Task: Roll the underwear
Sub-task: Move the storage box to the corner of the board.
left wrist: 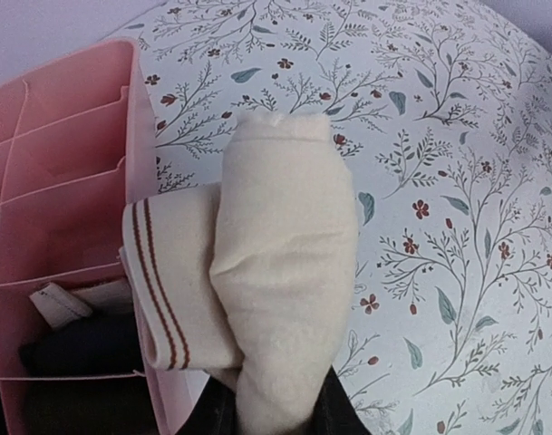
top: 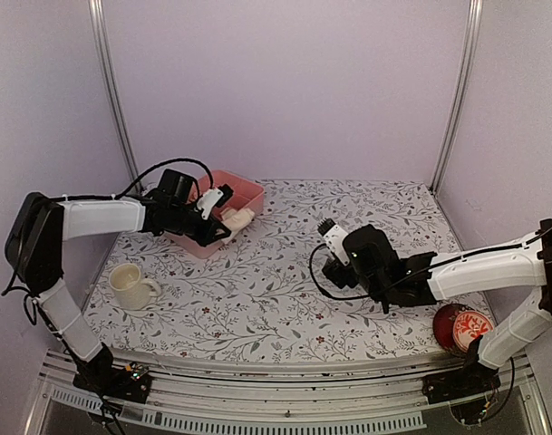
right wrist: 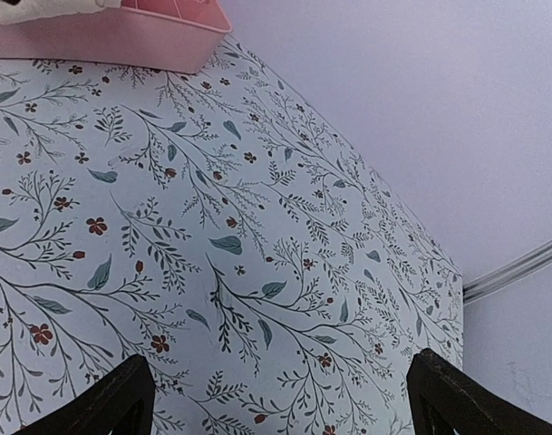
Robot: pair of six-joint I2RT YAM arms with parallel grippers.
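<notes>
Between the dark fingers (left wrist: 341,410) of the left gripper (top: 221,221) sits the underwear (left wrist: 280,272), a pale peach-beige piece rolled into a plump bundle. The jaws are clamped on its near end, and the rest of the roll sticks out ahead of the fingertips. On the roll's tray-ward side a cream band (left wrist: 167,290) with two red-brown stripes presses against it; whether the band belongs to the same garment cannot be told. Gripper and roll are at the near corner of the pink tray (left wrist: 76,172), with the striped band overlapping the tray's outer wall and the main roll just outside it, over the floral table (right wrist: 257,227). Whether the roll touches the wall or the cloth below is unclear. Inside the tray, beside the fingers, one compartment holds black bundles (left wrist: 76,349) with a small cream-white folded piece (left wrist: 62,302) just beyond them. The right gripper (right wrist: 280,403) hangs over bare table well away from the tray, its jaws spread wide with nothing between them; the tray lies far ahead of it. A cream mug (top: 130,285) stands on the table on the near side of the left gripper, near that arm's elbow, and a red tin (top: 461,328) sits back beside the right arm's forearm.
</notes>
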